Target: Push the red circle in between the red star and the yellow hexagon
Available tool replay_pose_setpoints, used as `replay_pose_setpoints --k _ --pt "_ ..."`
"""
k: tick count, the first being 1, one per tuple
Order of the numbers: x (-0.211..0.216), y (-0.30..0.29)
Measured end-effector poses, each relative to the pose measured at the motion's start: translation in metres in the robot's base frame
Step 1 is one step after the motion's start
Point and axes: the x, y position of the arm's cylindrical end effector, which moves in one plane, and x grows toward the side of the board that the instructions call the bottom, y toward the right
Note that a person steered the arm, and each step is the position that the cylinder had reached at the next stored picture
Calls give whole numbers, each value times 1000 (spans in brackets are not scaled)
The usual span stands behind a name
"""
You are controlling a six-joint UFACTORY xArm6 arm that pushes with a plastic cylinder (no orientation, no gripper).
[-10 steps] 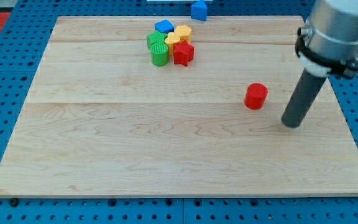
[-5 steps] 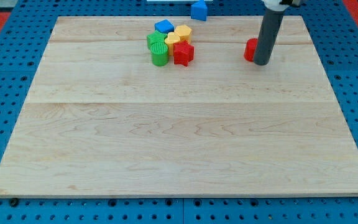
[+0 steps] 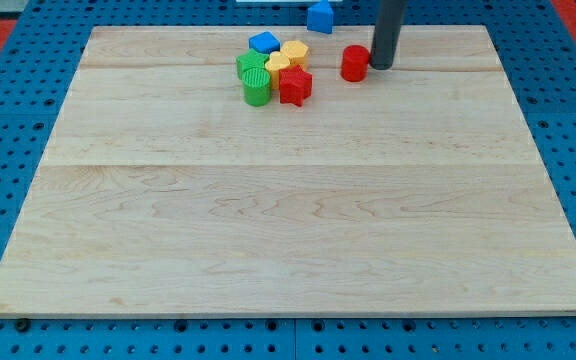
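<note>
The red circle [image 3: 355, 63] stands on the wooden board [image 3: 288, 200] near the view's top, right of the block cluster. My tip [image 3: 381, 66] is just to its right, touching or nearly touching it. The red star [image 3: 294, 86] sits at the cluster's lower right. The yellow hexagon [image 3: 294, 50] is above it, at the cluster's upper right. A gap of bare board separates the red circle from both.
The cluster also holds a blue block [image 3: 264, 42], another yellow block [image 3: 277, 64], a green block [image 3: 251, 64] and a green cylinder [image 3: 257, 89]. A blue block [image 3: 319, 15] lies on the board's far edge at the view's top.
My tip swept from the board's right side up and to the left. The red circle was pushed up and left with it, now close to the cluster.
</note>
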Motion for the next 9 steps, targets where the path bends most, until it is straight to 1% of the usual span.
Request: replay_pose_setpoints --k 1,2,4,5,6,7,9 --pt "-24 -9" --pt "-1 -37" --pt "18 -4" --pt "36 -4" --pt "39 -27" --pt "32 -58" --pt "32 -80"
